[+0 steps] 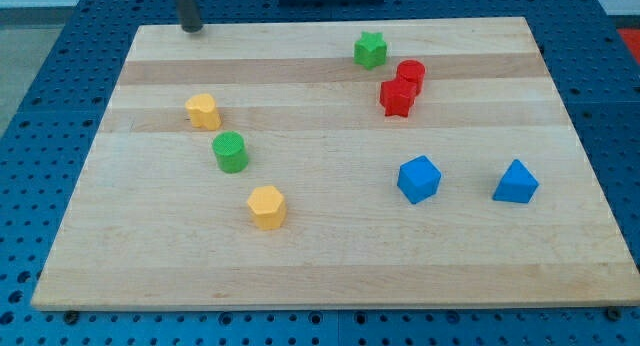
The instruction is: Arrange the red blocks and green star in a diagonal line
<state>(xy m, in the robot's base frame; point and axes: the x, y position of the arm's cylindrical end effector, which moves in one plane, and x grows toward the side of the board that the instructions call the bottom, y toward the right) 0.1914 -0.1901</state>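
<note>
Wooden desk (330,256) sat on a blue perforated base; base was cut off by every frame edge. No fingers on this rig, so nothing to report as apart or together, just the rod. Rod's upper part ran out of the view's top. My tip (190,28) was at the desk's top-left edge, well apart from every block.

Task blocks clustered at upper right of centre: green star (370,50) nearest the view's top, red cylinder (410,73) just below-right of it, red star (397,98) below-left of the cylinder and touching or nearly touching it; couldn't tell which. Green star looked apart from the red cylinder.

Left half: yellow block (203,111), shape hard to make out, green cylinder (231,152) below-right of it, yellow hexagon (267,207) lower again. The three ran diagonally, none touching.

Right half, lower: blue cube (419,179) and a blue block (516,182) with a peaked top, exact shape unclear, well apart from each other.
</note>
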